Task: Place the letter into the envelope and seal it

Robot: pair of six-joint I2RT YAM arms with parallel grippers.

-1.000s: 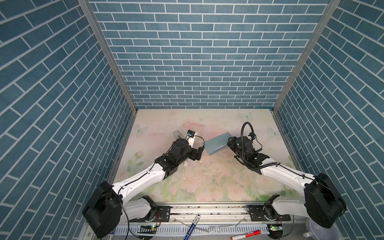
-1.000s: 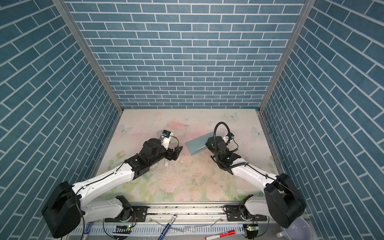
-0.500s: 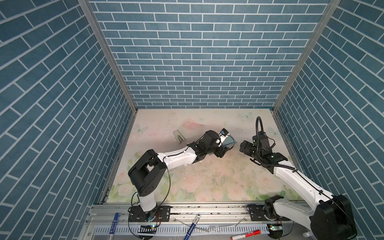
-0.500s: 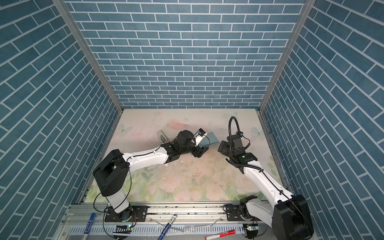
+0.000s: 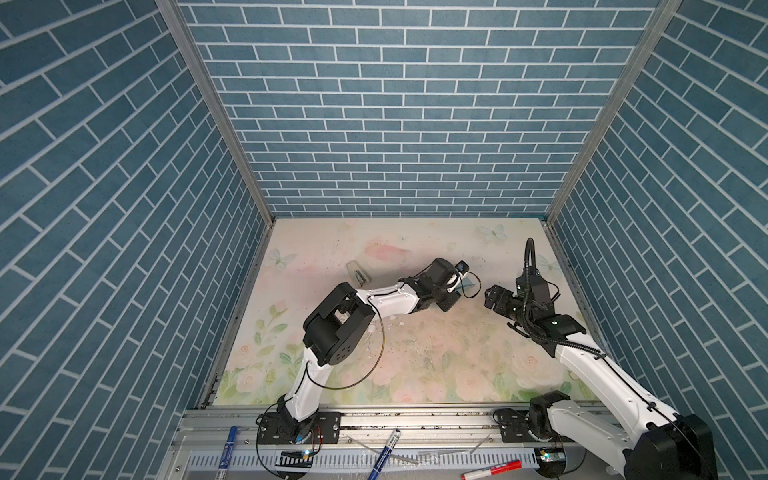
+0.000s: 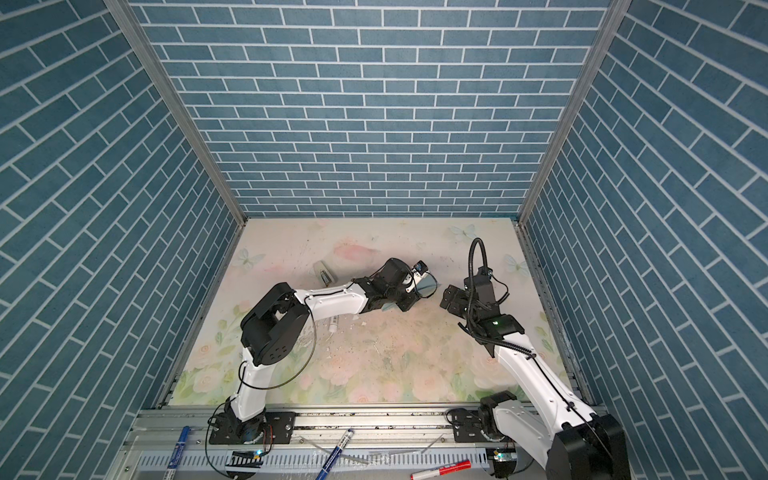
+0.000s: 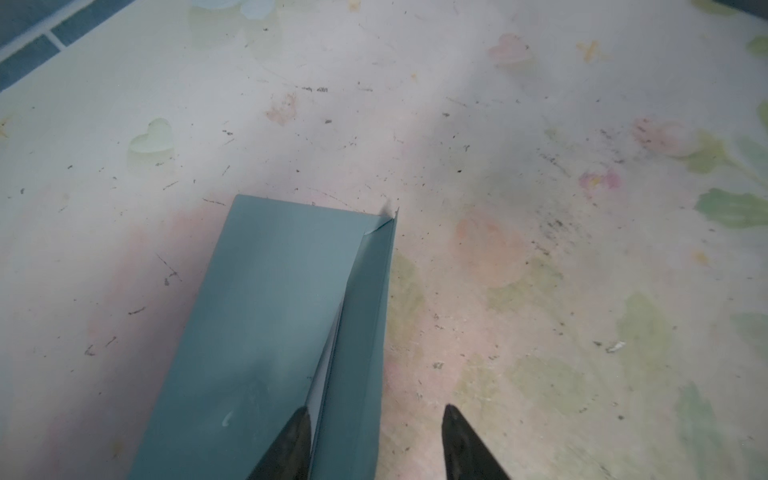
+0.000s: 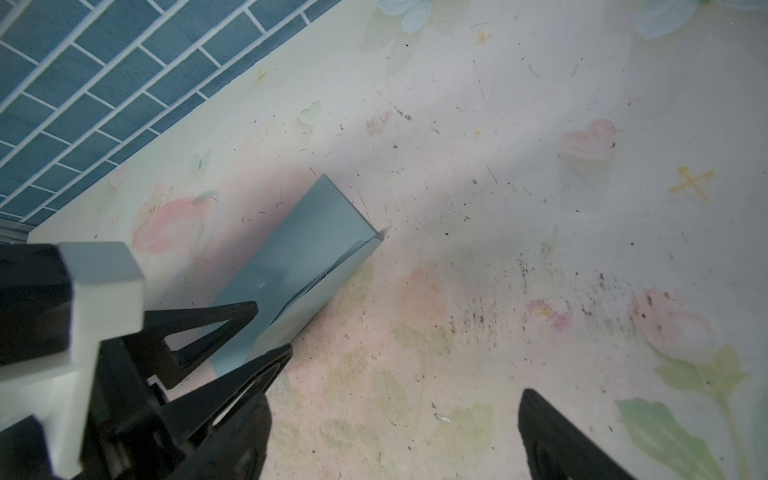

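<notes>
The teal envelope lies flat on the floral table, its flap half raised along one long edge. In the gap under the flap shows a thin pale strip of the letter; the rest is hidden inside. My left gripper is open and straddles the flap, one fingertip over the envelope body and the other over bare table. In both top views only a teal corner shows past this gripper. My right gripper stands open over bare table, beside the envelope.
A small grey object lies behind the left arm. A white marker lies under the left forearm. Pens and a red marker rest on the front rail. Brick walls close in three sides.
The left arm has swung to the right across the table to the envelope, and its jaws have narrowed. The right gripper has drawn back to the right, away from the envelope.
</notes>
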